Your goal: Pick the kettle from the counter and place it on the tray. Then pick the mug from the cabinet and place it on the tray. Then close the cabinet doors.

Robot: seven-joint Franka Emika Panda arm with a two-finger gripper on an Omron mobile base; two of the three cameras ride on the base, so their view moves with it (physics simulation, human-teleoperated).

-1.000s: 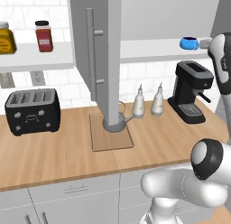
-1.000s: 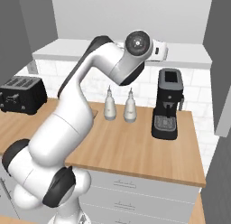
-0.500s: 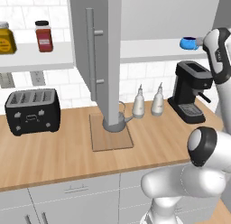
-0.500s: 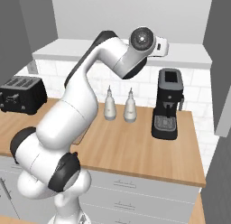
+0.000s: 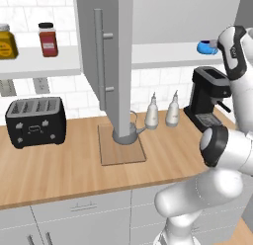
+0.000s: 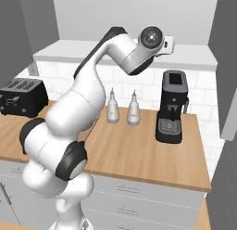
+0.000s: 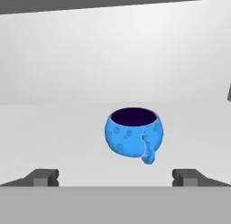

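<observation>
In the hand view, a small bright blue mug (image 7: pixel 133 136) with a dark inside sits upright at the centre of the frame on the white inner shelf (image 7: pixel 54 128) of the cabinet, its handle turned toward the camera. The jaws (image 7: pixel 116 178) stand wide open along the bottom edge, one dark fingertip (image 7: pixel 43 177) at lower left and one at lower right, holding nothing and apart from the mug.

In the left base view, the mug (image 5: pixel 206 47) shows at the upper right, beside the white arm's hand. Near the centre, the squat grey metal kettle (image 5: pixel 127 132) rests on the thin light-brown wooden tray (image 5: pixel 122 150), which lies on the wood-grain worktop (image 5: pixel 59 165). An open grey cabinet door (image 5: pixel 114 56) with a vertical bar handle partly hides the kettle.
</observation>
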